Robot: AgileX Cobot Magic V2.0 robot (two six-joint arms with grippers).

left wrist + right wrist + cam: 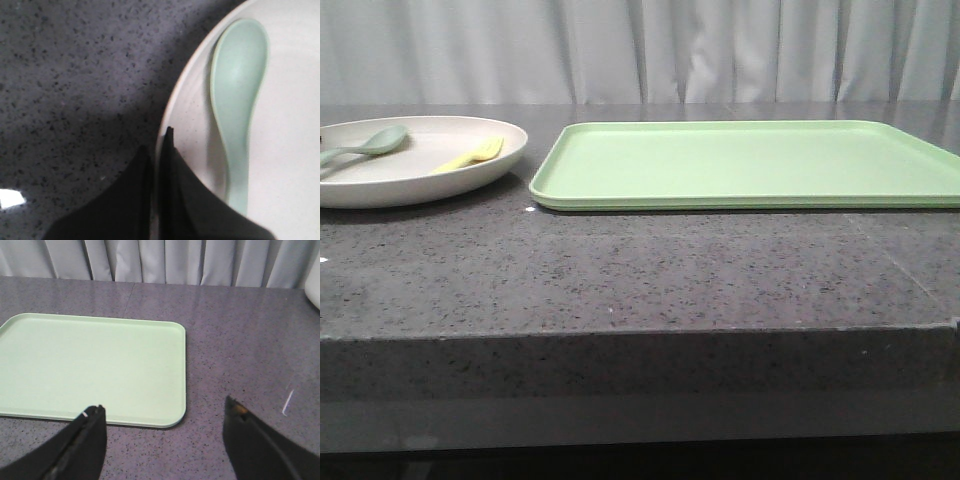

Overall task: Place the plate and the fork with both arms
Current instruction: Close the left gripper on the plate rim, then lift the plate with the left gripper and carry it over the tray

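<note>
Resting on the speckled grey desk: cream plate at back-left, carrying yellow fork and teal spoon side by side, apart. Lying just right of it, light-green tray. Left hand pinching narrow over the plate's rim beside the spoon. Right hand spreading wide above the tray's edge. Hanging behind, pale curtain.

A dark grey speckled stone worktop carried 2 things directly on its surface. The cream plate sat at the left, partly cut off by the picture's edge. Just beside it, to the right and not touching, lay the flat light-green tray, reaching the right edge.
</note>
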